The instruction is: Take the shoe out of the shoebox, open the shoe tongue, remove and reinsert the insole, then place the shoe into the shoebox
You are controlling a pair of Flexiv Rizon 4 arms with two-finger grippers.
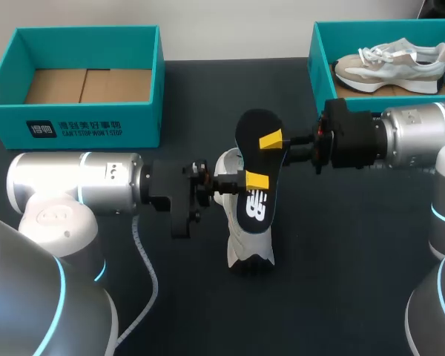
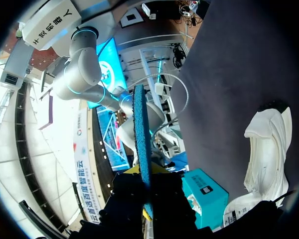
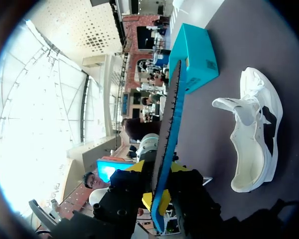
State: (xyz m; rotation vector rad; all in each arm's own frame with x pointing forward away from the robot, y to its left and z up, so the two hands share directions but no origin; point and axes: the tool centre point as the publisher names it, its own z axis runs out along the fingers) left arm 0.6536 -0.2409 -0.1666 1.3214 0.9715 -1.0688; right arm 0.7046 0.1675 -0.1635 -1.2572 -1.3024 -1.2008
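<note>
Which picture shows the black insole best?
The head view: the insole shows its whole flat face there, from toe to heel. Both wrist views see it edge-on, only a thin blue strip.

The left arm comes in level from the left, the left pincer clamped on the insole. The right arm stretches in level from the right, the right pincer pinching it farther along.
</note>
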